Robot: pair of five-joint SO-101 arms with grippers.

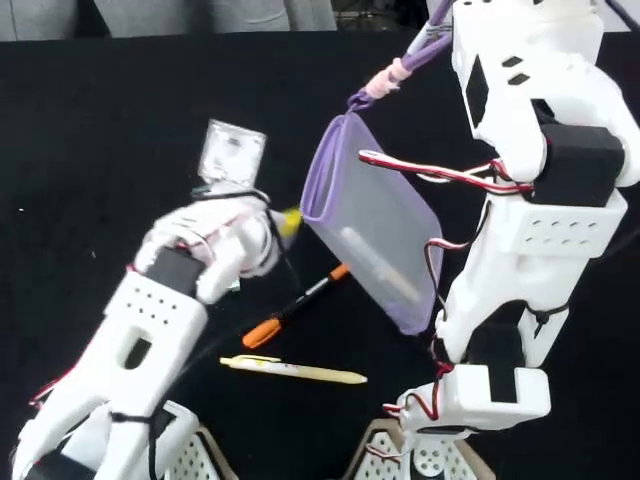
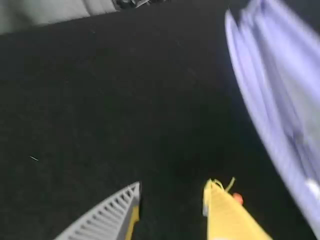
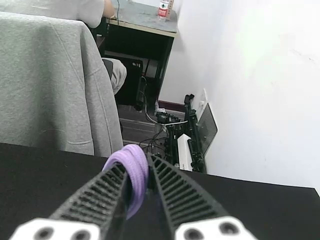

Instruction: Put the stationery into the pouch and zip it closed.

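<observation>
Pouch [image 1: 375,235] hangs above the bench [image 1: 90,140], its loop [image 3: 129,159] clamped in the right pincer [image 3: 138,169]. The left pincer [image 2: 172,210] is partly open beside the pouch mouth. An orange pen [image 1: 290,308] and a yellow pen [image 1: 295,371] lie below.

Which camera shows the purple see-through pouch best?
The high view: nearly the whole purple translucent plastic pouch shows there. The left wrist view catches one side; the right wrist view, its purple loop between the jaws.

Black-covered table [image 1: 90,120], grey fabric [image 3: 45,85] behind.
Farther back, white wall [image 3: 260,75], dark desk [image 3: 145,27] topped by a small red-and-white container [image 3: 164,8], tangled cables [image 3: 167,122] on the floor below, dark-grilled panel [image 3: 207,127] against the wall.
</observation>
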